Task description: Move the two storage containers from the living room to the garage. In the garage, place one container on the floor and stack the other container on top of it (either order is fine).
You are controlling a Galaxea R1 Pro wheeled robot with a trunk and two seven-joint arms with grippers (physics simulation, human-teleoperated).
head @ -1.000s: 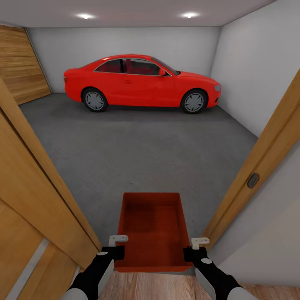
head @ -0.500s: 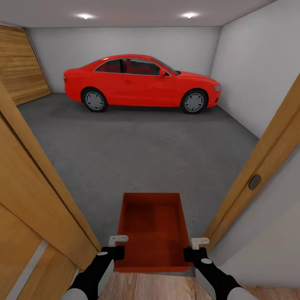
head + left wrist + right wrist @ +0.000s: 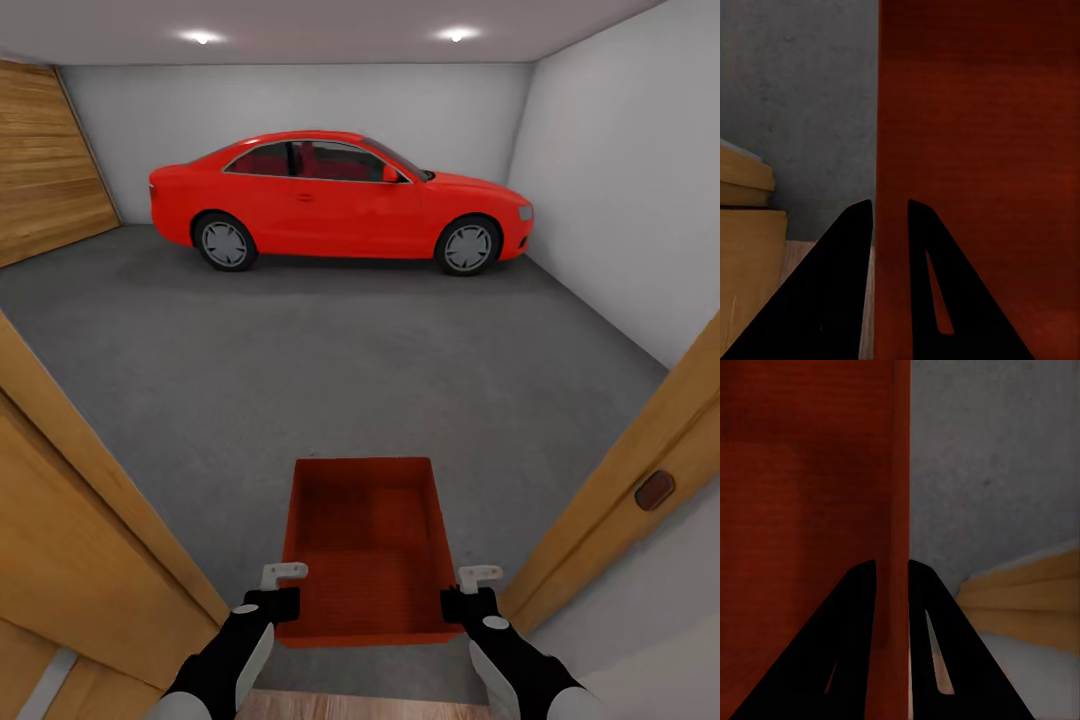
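Transport is the step in hand: one storage container (image 3: 365, 545) is carried level in front of the robot, just across the doorway into the garage, with a sliver of wood-plank flooring (image 3: 360, 705) at the very near edge of the head view. The left gripper (image 3: 283, 588) is closed on the container's left side wall and the right gripper (image 3: 478, 590) on its right side wall; in each wrist view the two dark fingers sit with the thin orange-red wall pinched between them, so both jaws are nearly together with only the wall's thickness between.

Wooden door frames (image 3: 90, 560) stand close on both sides, the right one carrying a small dark latch plate (image 3: 655, 490). Beyond them the grey concrete floor (image 3: 330, 360) spreads out open, and at the far end a red car (image 3: 335, 195) is parked side-on before the white back wall, with a wooden panel (image 3: 45, 165) at far left.

My reading is that the next move calls for rolling a little further in so the arms clear the frames, then lowering the bin flat onto the concrete well short of the car and opening both grips evenly, leaving room to stack.

How high the bin hangs above the floor cannot be judged. Its underside is hidden, and the fingertips are mostly cut off behind the walls in the head view.
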